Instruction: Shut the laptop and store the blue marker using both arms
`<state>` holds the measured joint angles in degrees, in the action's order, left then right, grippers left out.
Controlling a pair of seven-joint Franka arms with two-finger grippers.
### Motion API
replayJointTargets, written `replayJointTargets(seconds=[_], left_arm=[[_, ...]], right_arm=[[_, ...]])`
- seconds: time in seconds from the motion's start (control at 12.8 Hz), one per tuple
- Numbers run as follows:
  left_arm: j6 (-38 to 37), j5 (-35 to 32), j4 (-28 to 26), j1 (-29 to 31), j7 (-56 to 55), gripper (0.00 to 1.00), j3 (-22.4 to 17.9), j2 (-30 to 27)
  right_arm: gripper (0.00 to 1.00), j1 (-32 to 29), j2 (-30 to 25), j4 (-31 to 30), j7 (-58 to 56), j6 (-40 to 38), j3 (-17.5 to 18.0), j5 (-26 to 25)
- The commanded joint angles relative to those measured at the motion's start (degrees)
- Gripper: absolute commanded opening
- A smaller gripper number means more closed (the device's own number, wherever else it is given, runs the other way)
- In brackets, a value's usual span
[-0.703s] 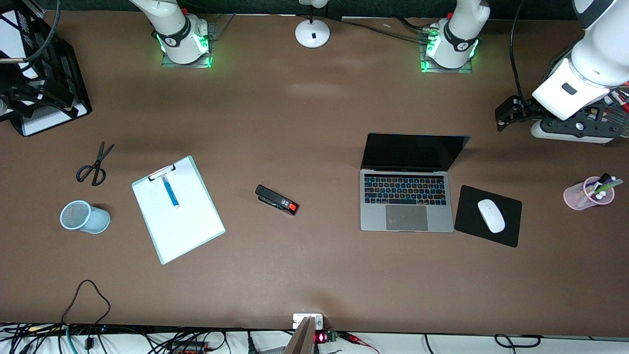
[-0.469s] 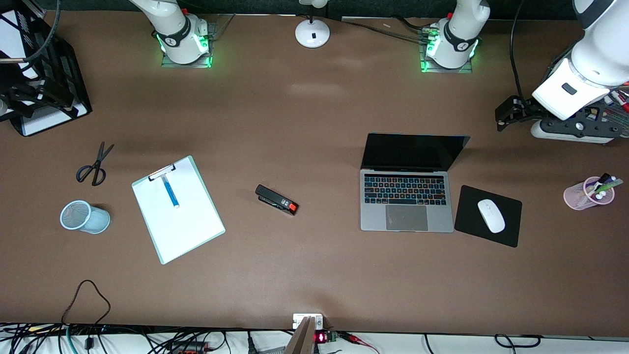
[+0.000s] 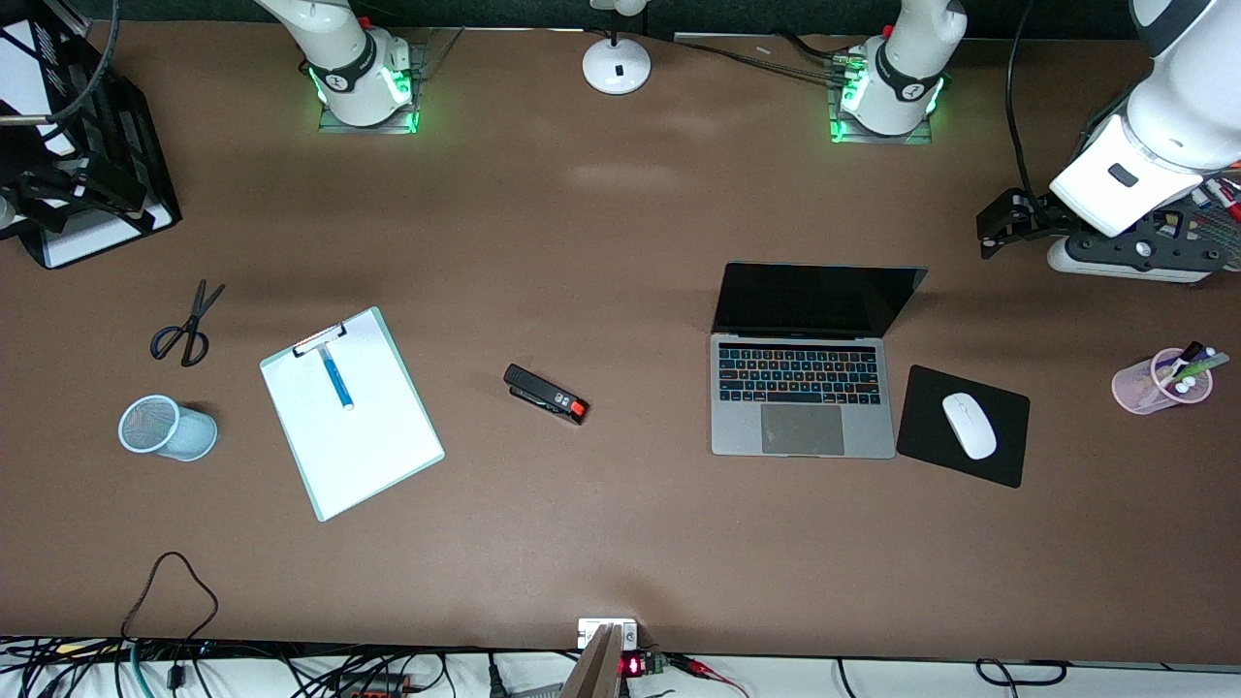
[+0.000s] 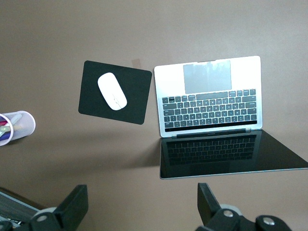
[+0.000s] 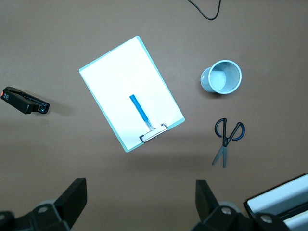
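The laptop (image 3: 803, 397) stands open on the table toward the left arm's end, screen black; it also shows in the left wrist view (image 4: 209, 101). The blue marker (image 3: 335, 376) lies on a white clipboard (image 3: 368, 446) toward the right arm's end, and shows in the right wrist view (image 5: 140, 111). My left gripper (image 3: 991, 231) is open and empty, up in the air beside the laptop's lid edge (image 4: 140, 196). My right gripper (image 3: 92, 189) is open and empty, high over the black file tray (image 5: 139, 190).
A black stapler (image 3: 546, 394) lies mid-table. Scissors (image 3: 186, 325) and a light-blue mesh cup (image 3: 165, 427) lie by the clipboard. A white mouse (image 3: 970, 427) sits on a black pad beside the laptop. A pink pen cup (image 3: 1161, 380) and lamp base (image 3: 617, 66) also stand here.
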<state>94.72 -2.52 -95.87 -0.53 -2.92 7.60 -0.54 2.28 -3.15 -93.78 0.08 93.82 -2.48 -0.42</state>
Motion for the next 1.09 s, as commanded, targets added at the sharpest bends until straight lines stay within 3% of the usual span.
replayJointTargets(seconds=[0.0,0.23,0.47,0.55,0.62,1.02], left_arm=[[-1.4,-0.5,1.6,0.2,0.5,1.00,0.2,0.7],[-1.4,-0.7,1.5,0.2,0.5,0.99,0.2,1.9],[-4.1,-1.0,1.5,0.2,0.9,0.43,0.0,3.3],[-4.6,-1.0,1.6,0.2,0.7,0.17,0.0,3.4],[-5.3,-0.9,1.4,0.2,0.8,0.07,0.0,3.4],[-9.6,1.8,0.2,0.1,0.8,0.05,0.6,2.8]], right_arm=[[1.00,0.1,0.9,0.8,-0.2,-0.7,0.2,0.1],[1.00,0.2,1.6,0.3,-0.3,-1.0,0.4,0.1],[1.00,1.5,3.0,0.3,-0.6,-0.9,0.5,-0.3],[1.00,1.9,3.2,0.3,-1.2,-0.9,0.5,-0.2],[1.00,2.0,3.9,-0.3,-1.6,-0.7,0.5,-0.2],[1.00,2.6,7.7,-3.9,-3.4,4.2,0.5,-0.5]])
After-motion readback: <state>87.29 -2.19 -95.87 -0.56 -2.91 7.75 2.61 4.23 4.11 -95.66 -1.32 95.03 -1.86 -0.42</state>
